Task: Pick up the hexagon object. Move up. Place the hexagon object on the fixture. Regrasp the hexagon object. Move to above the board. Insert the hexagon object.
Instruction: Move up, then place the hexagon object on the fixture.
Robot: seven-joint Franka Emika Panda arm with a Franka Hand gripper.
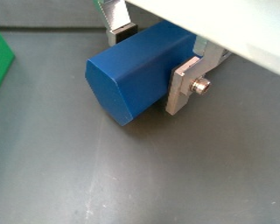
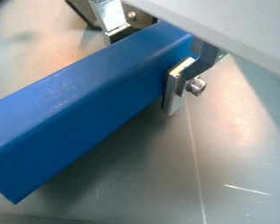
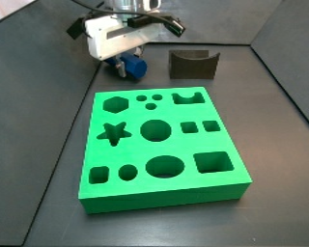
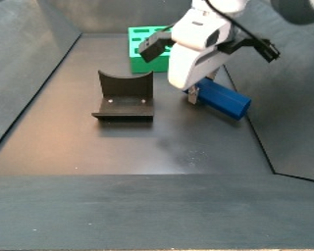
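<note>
— Beyond the board's far edge, what is the two-finger gripper (image 4: 199,90) doing?
— Its flat silver fingers (image 1: 187,83) are clamped on the smooth blue plastic hexagonal prism (image 2: 84,109), which lies low on the dark floor (image 4: 146,147).
— And the small dark notched fixture (image 3: 192,64)?
— Standing nearby on the floor, apart from the prism.
— The bright green slab with shaped holes (image 3: 161,145)?
— Close beside the prism, not touching as far as I can tell.

Hexagon object (image 3: 135,68): 1 (blue). Board (image 3: 164,193): 1 (green, many shaped holes). Fixture (image 4: 123,98): 1. Claw (image 4: 195,91): 1, low by the fixture, closed around the hexagon object.
</note>
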